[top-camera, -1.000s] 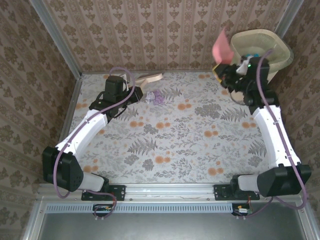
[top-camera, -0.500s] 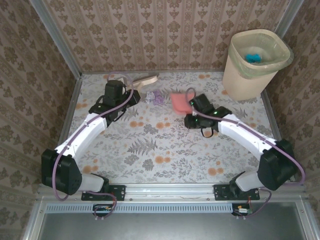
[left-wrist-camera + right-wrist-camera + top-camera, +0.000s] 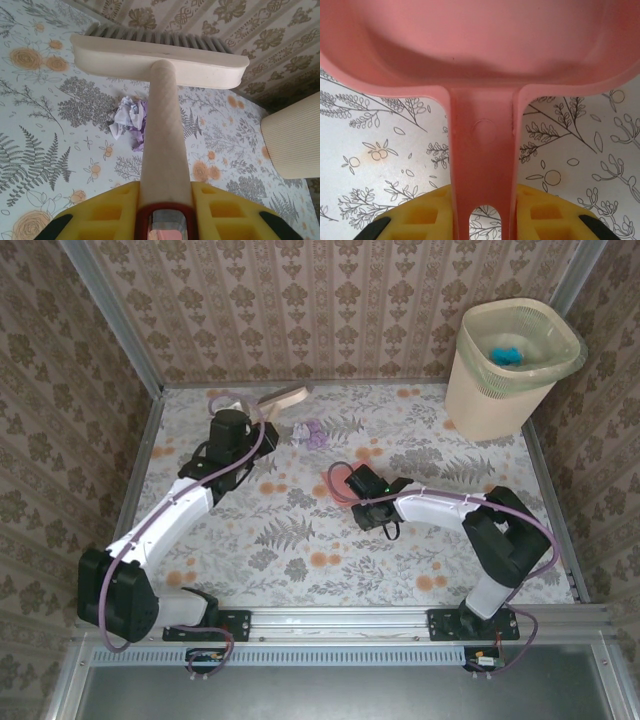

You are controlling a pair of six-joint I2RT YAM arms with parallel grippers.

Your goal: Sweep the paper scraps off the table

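Observation:
A small wad of purple and white paper scraps (image 3: 315,434) lies on the table (image 3: 300,560) near the back wall; the left wrist view shows these paper scraps (image 3: 131,117) just left of the brush handle. My left gripper (image 3: 258,426) (image 3: 165,200) is shut on the cream brush (image 3: 160,57), whose head (image 3: 285,397) hangs beyond the wad by the wall. My right gripper (image 3: 364,487) (image 3: 482,210) is shut on the handle of a pink dustpan (image 3: 480,40). The dustpan (image 3: 339,483) sits low over the table's middle, in front and to the right of the wad.
A cream waste basket (image 3: 500,390) stands at the back right corner with a teal scrap (image 3: 505,350) inside; the left wrist view catches the basket's side (image 3: 295,145). Brown damask walls close in the back and sides. A metal rail (image 3: 340,620) edges the front.
My right arm swung the dustpan from over the basket down to the table's middle, then a little further left and nearer. The brush moved slightly left along the back wall.

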